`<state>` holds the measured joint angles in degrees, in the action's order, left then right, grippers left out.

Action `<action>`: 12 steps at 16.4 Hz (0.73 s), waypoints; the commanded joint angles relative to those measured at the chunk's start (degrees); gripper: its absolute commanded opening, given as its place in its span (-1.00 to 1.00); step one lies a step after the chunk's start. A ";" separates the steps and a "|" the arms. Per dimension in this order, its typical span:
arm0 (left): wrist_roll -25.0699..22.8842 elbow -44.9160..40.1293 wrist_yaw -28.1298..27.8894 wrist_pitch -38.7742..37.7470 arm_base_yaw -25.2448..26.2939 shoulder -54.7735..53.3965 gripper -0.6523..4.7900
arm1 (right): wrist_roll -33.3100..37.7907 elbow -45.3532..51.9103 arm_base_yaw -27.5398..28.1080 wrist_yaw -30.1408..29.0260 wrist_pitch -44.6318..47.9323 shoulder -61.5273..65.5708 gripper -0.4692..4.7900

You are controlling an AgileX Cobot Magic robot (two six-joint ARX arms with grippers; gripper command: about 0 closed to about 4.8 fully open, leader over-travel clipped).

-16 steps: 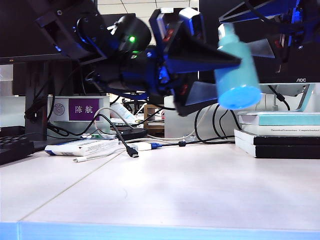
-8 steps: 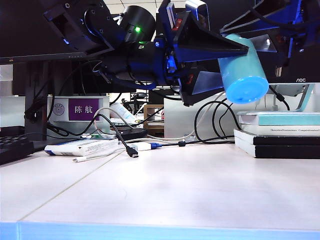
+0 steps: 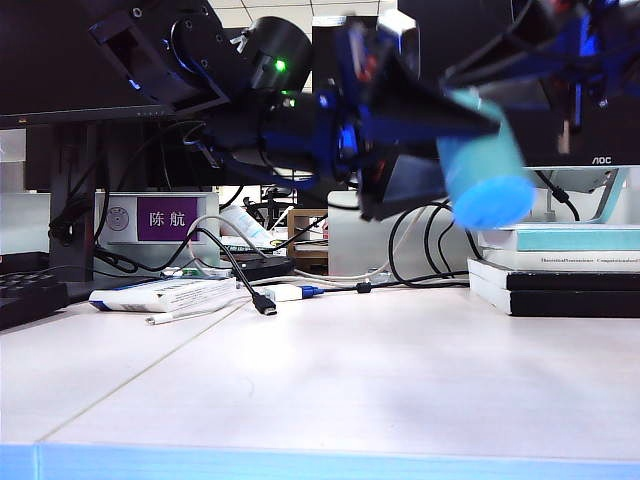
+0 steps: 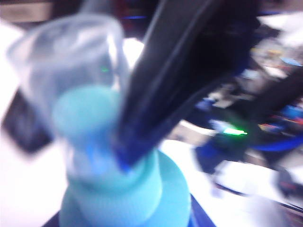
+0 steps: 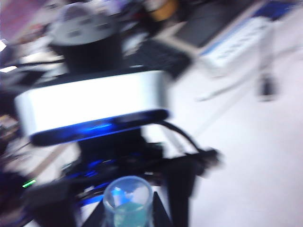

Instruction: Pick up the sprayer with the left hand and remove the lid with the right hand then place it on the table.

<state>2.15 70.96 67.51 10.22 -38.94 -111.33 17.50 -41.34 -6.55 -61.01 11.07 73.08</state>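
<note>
Spanning the foreground, the table [image 3: 330, 390] carries a box [image 3: 165, 294] and cables at its far left and stacked books [image 3: 560, 270] at its far right. Well above it, the left gripper [image 3: 455, 150] is clamped on the sprayer [image 3: 487, 165], which hangs tilted with its base toward the camera. The lid [image 4: 71, 66] sits on the nozzle [image 4: 87, 118]. The right gripper [image 4: 142, 137] has its jaws closed on the lid.
</note>
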 commanded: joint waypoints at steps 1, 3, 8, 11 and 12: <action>-10.49 0.11 -8.26 -9.66 -0.42 0.24 0.21 | -0.17 -0.22 0.22 12.13 6.10 -0.24 -0.67; -16.63 0.04 -12.44 -15.63 -0.42 -0.22 0.21 | -0.15 -0.22 0.20 16.66 9.11 -0.22 -0.67; -22.32 -1.81 -22.71 -15.41 -0.42 -1.62 0.21 | -5.79 -0.15 0.13 23.39 1.55 -0.22 -0.67; -24.57 -1.90 -26.97 -10.56 -0.13 -1.16 0.02 | -10.49 0.46 0.11 31.76 -5.38 0.50 -0.67; -24.65 -1.92 -28.63 -7.96 -0.11 -0.96 0.02 | -10.49 1.20 0.22 33.03 -4.52 0.50 -0.67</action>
<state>-21.82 69.01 40.47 -1.30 -39.07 -112.97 7.53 -40.38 -6.35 -29.47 5.43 73.80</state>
